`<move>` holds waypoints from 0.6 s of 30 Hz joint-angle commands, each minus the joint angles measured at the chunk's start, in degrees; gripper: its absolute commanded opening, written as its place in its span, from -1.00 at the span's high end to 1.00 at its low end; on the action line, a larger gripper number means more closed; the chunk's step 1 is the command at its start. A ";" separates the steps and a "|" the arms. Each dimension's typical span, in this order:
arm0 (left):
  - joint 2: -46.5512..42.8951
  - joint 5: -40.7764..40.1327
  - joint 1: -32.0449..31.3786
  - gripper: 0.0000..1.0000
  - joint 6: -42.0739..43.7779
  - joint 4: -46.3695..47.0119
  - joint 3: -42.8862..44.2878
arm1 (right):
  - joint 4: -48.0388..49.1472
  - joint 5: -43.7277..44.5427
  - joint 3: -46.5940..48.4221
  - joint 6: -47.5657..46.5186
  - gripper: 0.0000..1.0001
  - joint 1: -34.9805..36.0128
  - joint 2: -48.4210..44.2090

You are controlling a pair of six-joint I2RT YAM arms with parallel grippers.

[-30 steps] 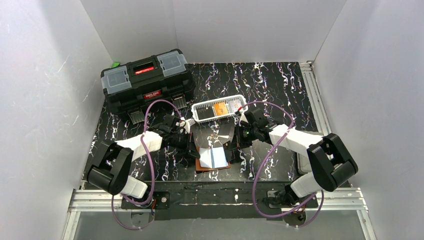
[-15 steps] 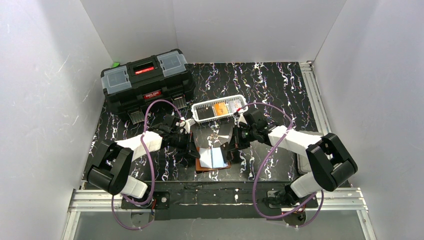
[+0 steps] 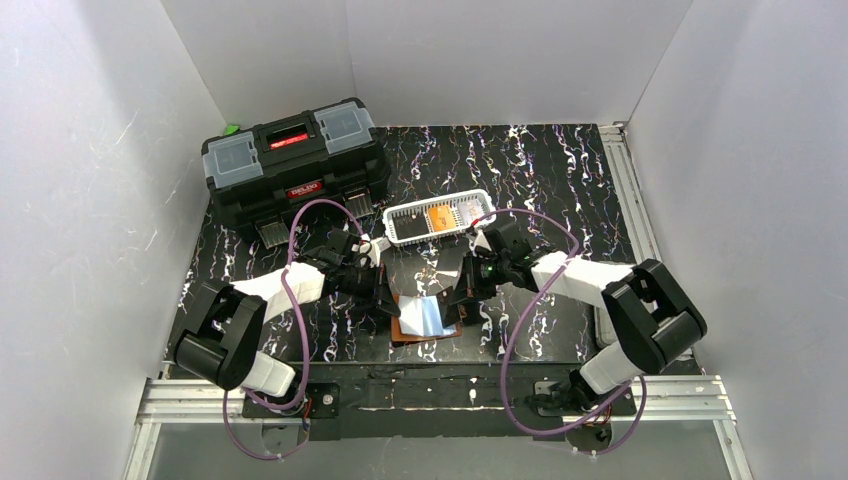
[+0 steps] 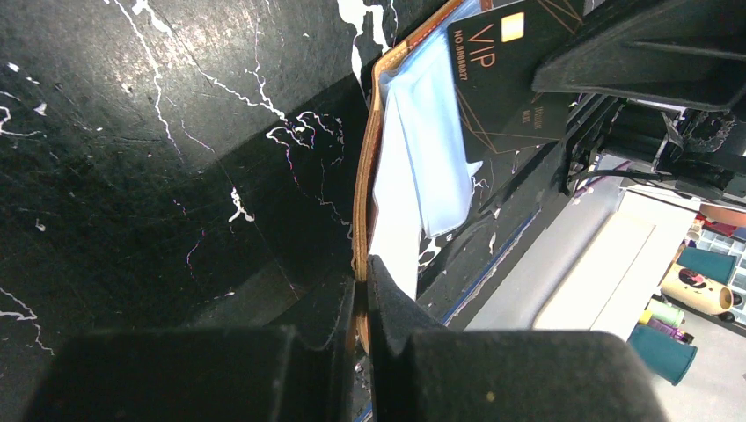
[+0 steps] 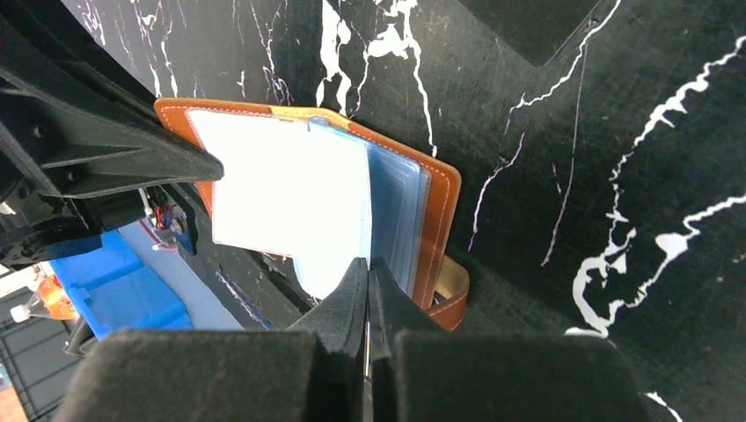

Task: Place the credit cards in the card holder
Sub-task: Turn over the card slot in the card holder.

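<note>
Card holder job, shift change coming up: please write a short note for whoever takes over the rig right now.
Left gripper: shut on the leather edge of the card holder, which lies open.
Right gripper: shut on a dark VIP card, held at the clear sleeves.
Other credit cards: in the white basket, and a dark one on the table by the holder.
Done: holder opened, one card picked up.
Left: seat this card (cannot tell if it has entered a sleeve), then load the other cards.

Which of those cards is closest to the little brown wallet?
The black card marked VIP, pinched in the right hand, its end over the open card holder. The orange card lies apart, back in the white basket.
</note>
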 commanded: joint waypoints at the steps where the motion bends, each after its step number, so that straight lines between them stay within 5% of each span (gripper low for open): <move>1: -1.86 1.18 -0.39 1.00 0.01 0.30 -0.78 | 3.76 -1.37 -0.01 0.77 0.97 0.66 2.63; 8: -1.78 1.04 -0.39 0.44 -0.44 0.53 -0.87 | 3.82 -2.10 2.34 0.63 0.97 2.34 5.02; 18: -1.08 -0.10 -0.39 0.25 -2.28 1.16 -1.21 | 3.79 -3.14 5.54 0.65 0.97 3.70 5.53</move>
